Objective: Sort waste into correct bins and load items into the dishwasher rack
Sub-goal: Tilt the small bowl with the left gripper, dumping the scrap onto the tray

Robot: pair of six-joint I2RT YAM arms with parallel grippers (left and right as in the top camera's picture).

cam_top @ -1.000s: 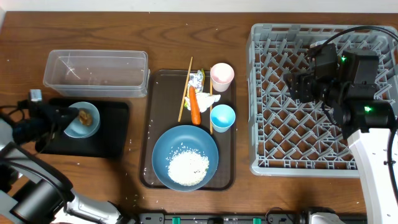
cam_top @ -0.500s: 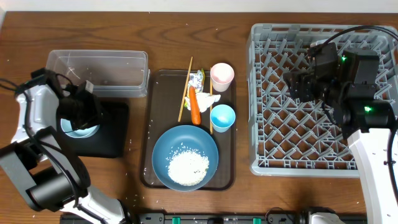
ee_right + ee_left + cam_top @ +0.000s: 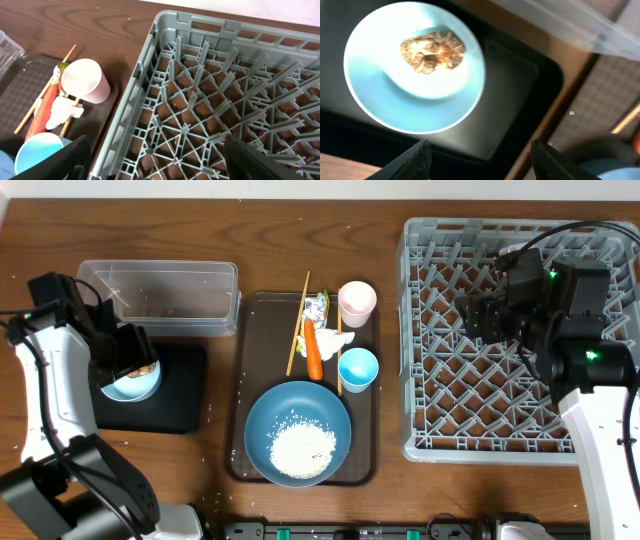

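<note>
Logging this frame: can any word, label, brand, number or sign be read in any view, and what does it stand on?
No text can be read in any view.
crumpled wrapper on the serving tray: yellow and silver print, too small and creased to read.
dishwasher rack: plain grey, no marking shows.
green lights on the right arm: lamps only, no characters.

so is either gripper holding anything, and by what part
Nothing held: left gripper is open above the small light-blue bowl; right gripper open over the rack.
</note>
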